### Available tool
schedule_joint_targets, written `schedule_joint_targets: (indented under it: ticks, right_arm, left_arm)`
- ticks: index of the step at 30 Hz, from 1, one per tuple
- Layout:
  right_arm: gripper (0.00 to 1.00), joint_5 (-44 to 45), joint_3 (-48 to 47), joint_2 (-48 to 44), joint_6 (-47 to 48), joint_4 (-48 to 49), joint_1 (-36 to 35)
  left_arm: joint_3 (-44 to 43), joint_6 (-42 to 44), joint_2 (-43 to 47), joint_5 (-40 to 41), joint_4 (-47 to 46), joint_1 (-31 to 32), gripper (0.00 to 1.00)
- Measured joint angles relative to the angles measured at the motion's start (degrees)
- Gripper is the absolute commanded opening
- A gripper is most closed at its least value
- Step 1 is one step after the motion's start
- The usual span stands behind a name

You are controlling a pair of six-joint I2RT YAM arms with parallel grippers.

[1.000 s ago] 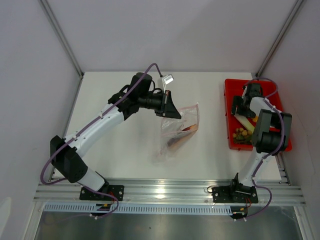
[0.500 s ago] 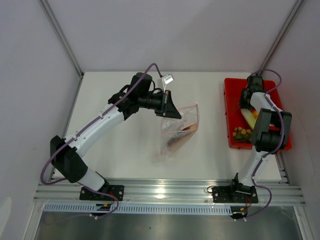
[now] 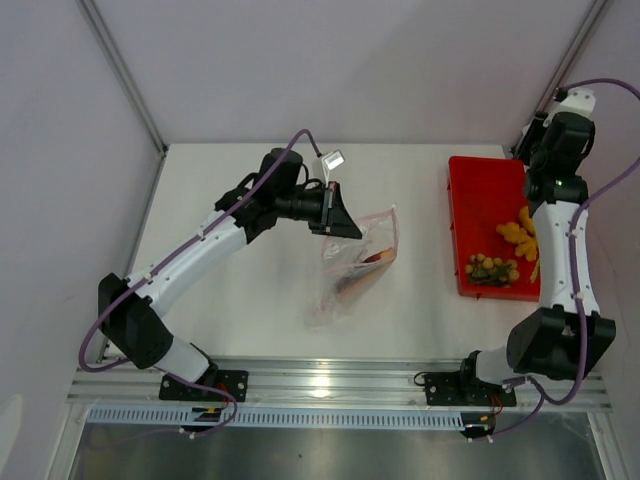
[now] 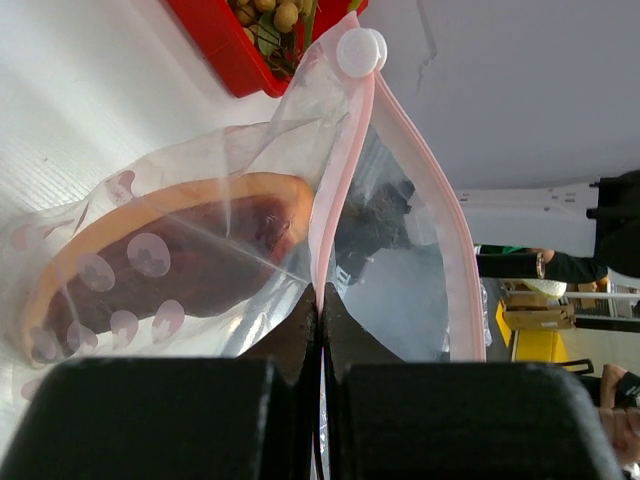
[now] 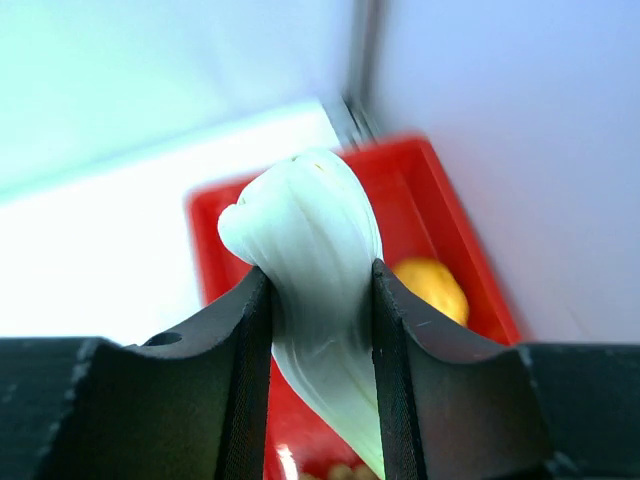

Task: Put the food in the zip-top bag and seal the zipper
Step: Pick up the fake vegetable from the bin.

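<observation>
Upper right of the top view: right end effector (image 5: 320, 310) is hanging high over the red tray (image 3: 480, 190), jaws partly closed and clamping the white end of the leek stalk (image 5: 312, 225). Its other end is running out of the wrist frame.

Centre of that view: left end effector (image 4: 320, 325) is pinching fully shut on the zipper strip (image 4: 335, 190) of the zip-top bag (image 3: 362, 255), holding one lip up off the tabletop (image 3: 250, 290). The mouth is gaping. An orange slice (image 4: 150, 265) with a dark red piece is already lying inside. Knobby yellow root and ball bunch (image 3: 492, 268) are sitting in the tray.

My read: next is carrying the leek to the mouth, long axis lined up with the opening, tip first, clearing the pink rim and white slider (image 4: 360, 52). Left pinch shouldn't be moving during insertion, or the mouth is collapsing. Releasing only once most of the stalk is inside, else it's likely tipping out.
</observation>
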State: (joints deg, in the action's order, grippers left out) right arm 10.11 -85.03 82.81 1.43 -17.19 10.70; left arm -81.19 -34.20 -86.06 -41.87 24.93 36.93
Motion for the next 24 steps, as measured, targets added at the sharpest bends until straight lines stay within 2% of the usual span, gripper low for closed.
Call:
schedule_joint_targets:
  ticks: [4, 9, 13, 18, 24]
  right_arm:
    - [0.00, -5.9, -0.7, -6.1, -4.1, 1.7, -0.7]
    - [0.00, -20.0, 3.7, -15.5, -14.6, 8.2, -2.3]
    - [0.00, -26.0, 4.3, -20.0, -23.7, 14.4, -8.3]
    - [0.00, -22.6, 3.8, -22.4, -30.8, 18.2, -22.1]
    - [0.00, -14.7, 3.8, -23.6, -35.7, 21.2, -32.5]
  left_arm:
    - [0.1, -0.4, 0.8, 0.7, 0.0, 0.0, 0.01]
    - [0.1, -1.4, 1.0, 0.7, -0.4, 0.0, 0.01]
    - [0.1, -1.9, 1.0, 1.0, -0.4, 0.0, 0.01]
    - [0.1, -2.1, 1.1, 1.2, -0.5, 0.0, 0.01]
    - [0.1, -2.7, 1.6, 1.2, -0.6, 0.0, 0.01]
